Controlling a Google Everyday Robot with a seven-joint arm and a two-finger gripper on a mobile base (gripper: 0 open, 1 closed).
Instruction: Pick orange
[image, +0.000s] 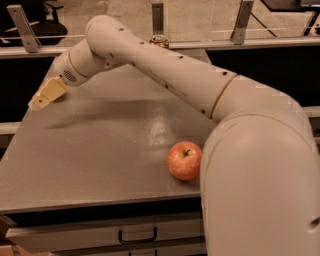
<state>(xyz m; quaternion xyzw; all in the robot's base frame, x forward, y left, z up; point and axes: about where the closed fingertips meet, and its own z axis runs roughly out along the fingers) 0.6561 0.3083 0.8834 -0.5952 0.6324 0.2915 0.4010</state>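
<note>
The orange does not show in the camera view; the spot at the table's far left edge where it lay is covered by my gripper. My gripper (42, 98), with tan tips, hangs low over that left edge, pointing down and left. My arm (165, 70) reaches across the table from the right foreground.
A red-yellow apple (184, 160) with a stem lies on the grey table (100, 150) near the front right, next to my arm's large elbow. The top of a drink can (159, 40) peeks over the arm at the back. A drawer with a handle (137, 235) sits under the table front.
</note>
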